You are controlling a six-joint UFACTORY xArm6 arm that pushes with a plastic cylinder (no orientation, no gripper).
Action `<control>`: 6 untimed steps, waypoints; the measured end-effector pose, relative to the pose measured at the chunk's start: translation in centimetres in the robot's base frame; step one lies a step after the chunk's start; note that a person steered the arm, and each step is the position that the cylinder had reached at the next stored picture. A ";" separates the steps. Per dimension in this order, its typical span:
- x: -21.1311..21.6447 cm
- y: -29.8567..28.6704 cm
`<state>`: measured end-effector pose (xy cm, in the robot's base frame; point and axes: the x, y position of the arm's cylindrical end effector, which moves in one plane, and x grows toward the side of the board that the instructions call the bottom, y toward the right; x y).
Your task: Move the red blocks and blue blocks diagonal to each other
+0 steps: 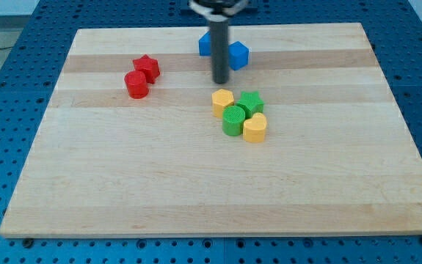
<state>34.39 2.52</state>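
**Your tip sits between the two blue blocks**

Look near the top middle of the frame. Your tip rests on the desk, just below the gap between the two blue blocks. One blue block peeks out on the left of the rod, partly hidden. The other blue block is just to its right. There is no claw here, only a rod, so nothing opens or closes.

The red star and the red round block touch each other in the upper left, well apart from your tip. Both colours lie almost level, so I think one pair must go down the frame.
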 end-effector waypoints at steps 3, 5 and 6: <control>-6.3 -0.6; -0.1 -1.1; 3.6 -1.9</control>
